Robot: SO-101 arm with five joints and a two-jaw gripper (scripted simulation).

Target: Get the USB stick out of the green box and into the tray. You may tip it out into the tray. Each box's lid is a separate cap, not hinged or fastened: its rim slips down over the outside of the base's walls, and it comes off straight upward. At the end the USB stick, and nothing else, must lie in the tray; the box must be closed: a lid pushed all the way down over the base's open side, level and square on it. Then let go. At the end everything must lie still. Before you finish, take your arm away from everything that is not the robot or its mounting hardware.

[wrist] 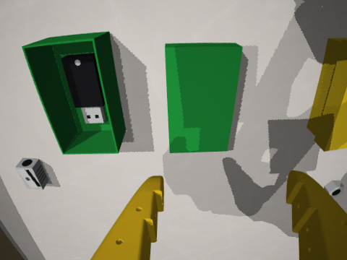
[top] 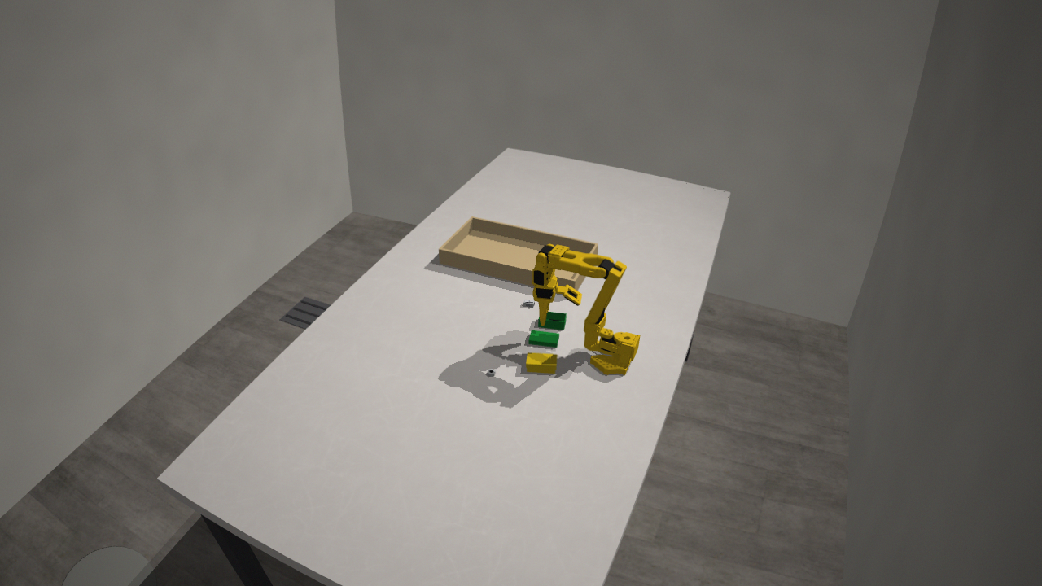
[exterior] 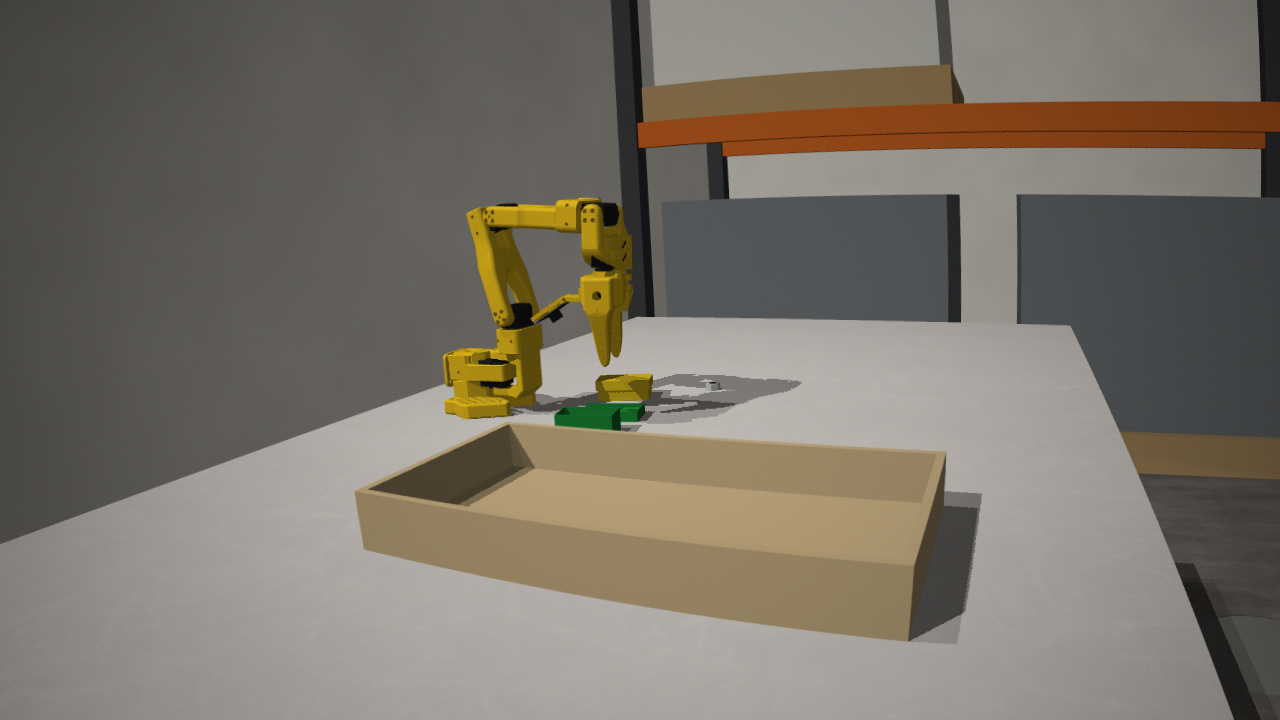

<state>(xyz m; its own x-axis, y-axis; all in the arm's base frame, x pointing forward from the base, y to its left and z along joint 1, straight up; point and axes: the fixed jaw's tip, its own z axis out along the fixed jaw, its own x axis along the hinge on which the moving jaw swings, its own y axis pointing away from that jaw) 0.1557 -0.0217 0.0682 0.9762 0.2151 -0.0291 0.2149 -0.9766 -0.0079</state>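
Observation:
The green box base [top: 556, 321] [exterior: 588, 420] [wrist: 54, 101] stands open side up on the table. The black USB stick [wrist: 84, 81] lies inside it, its metal plug toward the near end in the wrist view. The green lid [top: 544, 339] [exterior: 631, 411] [wrist: 204, 97] lies separately beside the base, closed top up. My gripper [top: 542, 323] [exterior: 611, 360] [wrist: 225, 174] is open and empty, pointing down above the table, its fingertips just short of the lid's near end in the wrist view. The wooden tray [top: 484, 270] [exterior: 626, 555] stands on the table; no object shows in its visible part.
A yellow box [top: 541, 364] [exterior: 626, 386] [wrist: 334, 133] stands on the lid's other side. A metal sharpener [top: 527, 304] [wrist: 32, 173] lies near the green base, toward the tray. A small metal nut-like piece [top: 490, 373] [exterior: 713, 385] [wrist: 334, 188] lies beyond the yellow box, in the arm's shadow.

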